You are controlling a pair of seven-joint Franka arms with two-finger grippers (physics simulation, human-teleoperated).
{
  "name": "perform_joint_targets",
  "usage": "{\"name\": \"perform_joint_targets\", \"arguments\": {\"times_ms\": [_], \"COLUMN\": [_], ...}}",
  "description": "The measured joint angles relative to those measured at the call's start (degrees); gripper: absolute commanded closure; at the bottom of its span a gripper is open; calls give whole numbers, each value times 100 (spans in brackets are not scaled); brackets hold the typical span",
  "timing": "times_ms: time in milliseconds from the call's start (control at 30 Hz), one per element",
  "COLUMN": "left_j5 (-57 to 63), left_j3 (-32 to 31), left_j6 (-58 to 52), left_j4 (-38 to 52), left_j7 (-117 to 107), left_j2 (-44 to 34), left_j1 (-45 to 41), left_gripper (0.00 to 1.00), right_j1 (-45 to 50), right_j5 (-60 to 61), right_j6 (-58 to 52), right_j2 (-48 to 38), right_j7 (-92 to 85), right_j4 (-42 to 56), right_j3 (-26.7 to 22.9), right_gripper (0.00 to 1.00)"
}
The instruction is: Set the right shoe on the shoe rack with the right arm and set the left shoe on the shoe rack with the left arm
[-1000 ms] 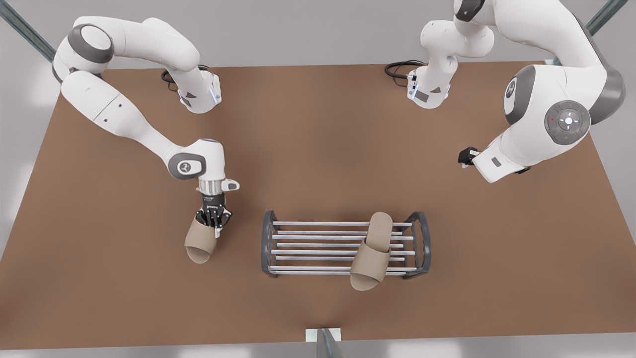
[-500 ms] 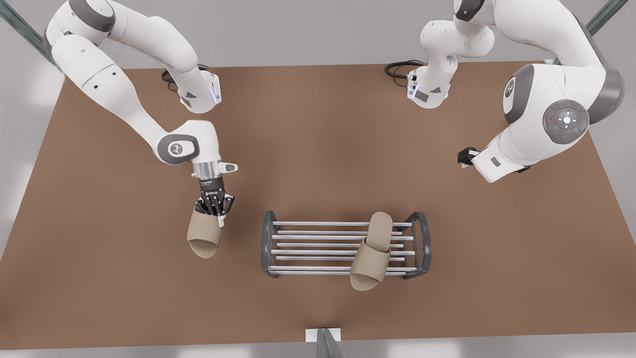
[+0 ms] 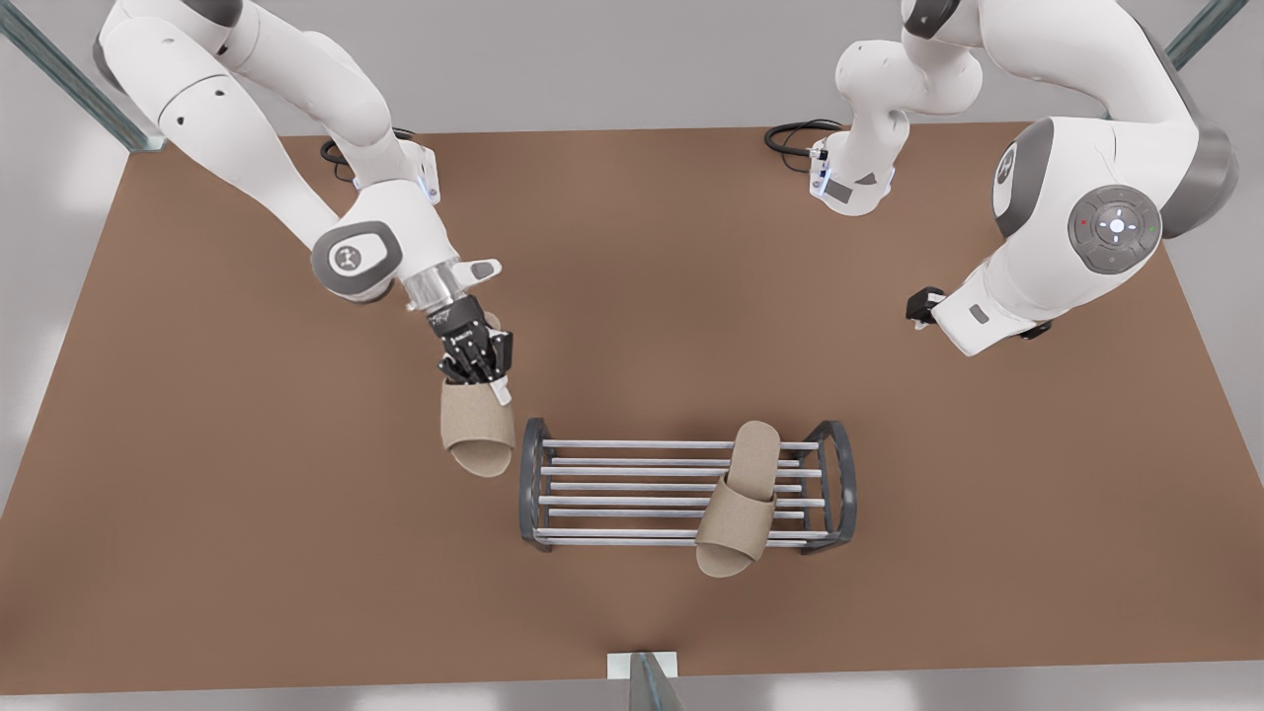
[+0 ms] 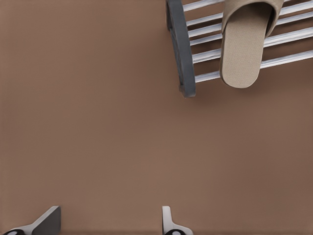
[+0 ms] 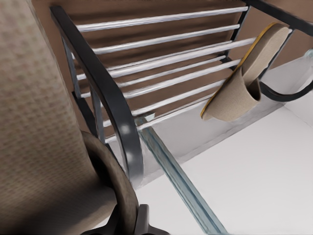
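We take the shoe rack point(image 3: 632, 444) point(image 4: 181, 49) point(image 5: 105, 93) as our landmark; it stands on the brown table point(image 3: 247, 553). The right gripper point(image 3: 476, 367) is just outside the rack's end frame on the front view's left, toward the far side of the table. Its fingers are clamped on the rear edge of the right shoe's band. That slipper hangs from the fingers with its band and open toe pointing away from the gripper. Its side is just beside the dark arched frame, and we cannot tell whether the two touch. The left shoe point(image 3: 736, 513) point(image 4: 242, 44) point(image 5: 234, 93) lies across the silver rods near the rack's other end. It is a little slanted, and its toe juts past the front rod. The left gripper point(image 3: 922, 308) point(image 4: 107, 226) waits well away from the rack, beyond the end on the front view's right. In the left wrist view its two fingertips point(image 4: 172, 224) stand wide apart with nothing between them.
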Motion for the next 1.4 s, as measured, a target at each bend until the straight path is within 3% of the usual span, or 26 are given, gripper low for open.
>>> {"name": "perform_joint_targets", "arguments": {"times_ms": [133, 467, 933, 1200, 1400], "left_j5": [3, 5, 5, 5, 5], "left_j3": [0, -9, -9, -9, -9], "left_j6": [-3, -37, -66, -62, -63], "left_j4": [0, 0, 0, 0, 0], "left_j7": [-10, -27, -43, -50, -53], "left_j2": [0, 0, 6, 44, 59], "left_j1": [-6, -8, -9, -8, -8], "left_gripper": [0, 0, 0, 0, 0], "right_j1": [461, 2598, 5499, 6358, 6568], "right_j5": [215, 649, 1474, 1595, 1579], "right_j6": [118, -191, -385, -395, -377], "right_j2": [6, 26, 236, 849, 1103], "right_j7": [31, 218, 371, 422, 454], "right_j4": [312, 1112, 2604, 3436, 3760], "right_j3": [-151, -1570, -4140, -4978, -5284], "right_gripper": [74, 74, 73, 73, 74]}}
